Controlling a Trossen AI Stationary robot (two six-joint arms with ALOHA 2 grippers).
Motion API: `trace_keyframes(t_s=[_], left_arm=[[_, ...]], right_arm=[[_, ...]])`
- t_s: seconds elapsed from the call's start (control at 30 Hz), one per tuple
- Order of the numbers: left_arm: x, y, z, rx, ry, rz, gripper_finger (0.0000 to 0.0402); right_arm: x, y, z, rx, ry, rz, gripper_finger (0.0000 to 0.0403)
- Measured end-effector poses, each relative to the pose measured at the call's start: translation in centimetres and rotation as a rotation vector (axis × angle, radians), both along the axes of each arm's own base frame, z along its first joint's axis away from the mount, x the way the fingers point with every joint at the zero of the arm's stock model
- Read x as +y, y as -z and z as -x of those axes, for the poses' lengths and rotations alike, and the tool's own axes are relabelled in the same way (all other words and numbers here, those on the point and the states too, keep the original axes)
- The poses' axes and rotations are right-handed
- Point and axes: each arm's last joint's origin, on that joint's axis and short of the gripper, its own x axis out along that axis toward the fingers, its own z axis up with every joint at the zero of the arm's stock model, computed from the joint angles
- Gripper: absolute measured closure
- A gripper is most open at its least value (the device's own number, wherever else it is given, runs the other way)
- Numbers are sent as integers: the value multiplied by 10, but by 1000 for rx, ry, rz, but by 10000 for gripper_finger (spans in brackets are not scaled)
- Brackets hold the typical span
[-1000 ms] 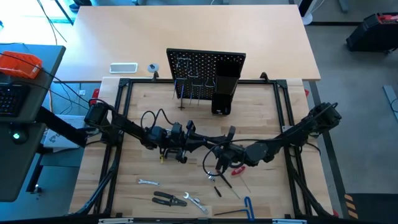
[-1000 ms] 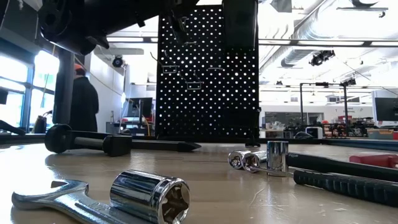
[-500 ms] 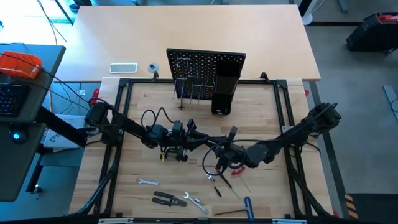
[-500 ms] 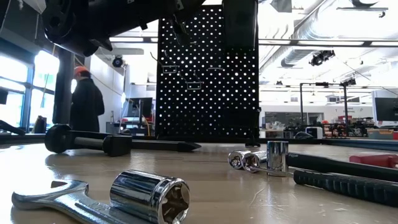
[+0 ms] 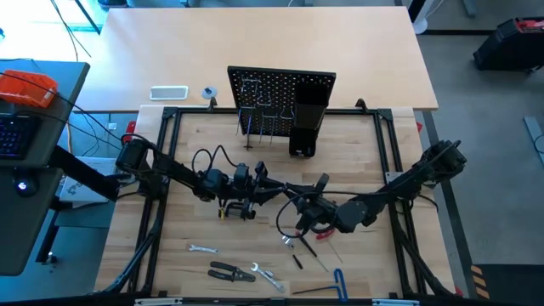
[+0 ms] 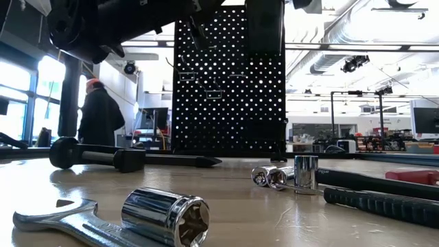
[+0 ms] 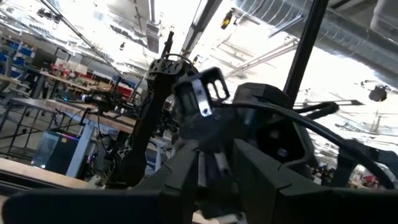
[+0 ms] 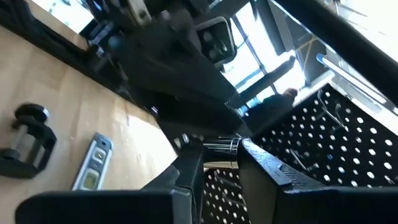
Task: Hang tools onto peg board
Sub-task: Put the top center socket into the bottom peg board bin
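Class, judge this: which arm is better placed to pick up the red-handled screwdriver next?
Right, probably. In the high view the screwdriver lies just beside the right end effector, on that arm's own side. The left end effector is farther from it and would have to reach past the right arm.

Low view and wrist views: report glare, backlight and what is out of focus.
Low view: the peg board is a backlit silhouette against bright windows and ceiling lights; the near socket is soft and carries glare. Left wrist view: blown-out ceiling light, arm parts dark and blurred. Right wrist view: bright window behind, the near tool fingers out of focus.
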Motion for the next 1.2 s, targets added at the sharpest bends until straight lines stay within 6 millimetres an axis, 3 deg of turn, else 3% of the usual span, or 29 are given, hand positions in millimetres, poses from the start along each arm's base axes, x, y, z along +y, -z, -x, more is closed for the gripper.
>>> trace_keyframes(t_s=[0.33, 0.57, 0.8, 1.2], left_arm=[[3, 5, -1, 47, -13, -15, 295], [1, 21, -5, 211, 20, -60, 295], [-1, 36, -7, 370, 72, -84, 295], [-20, 64, 0, 642, 128, -192, 295]], right_arm=[[-3, 5, 1, 18, 83, -28, 329], [-16, 14, -3, 45, 158, -70, 329], [-41, 26, -9, 89, 248, -117, 329], [-104, 43, -18, 163, 360, -252, 329]])
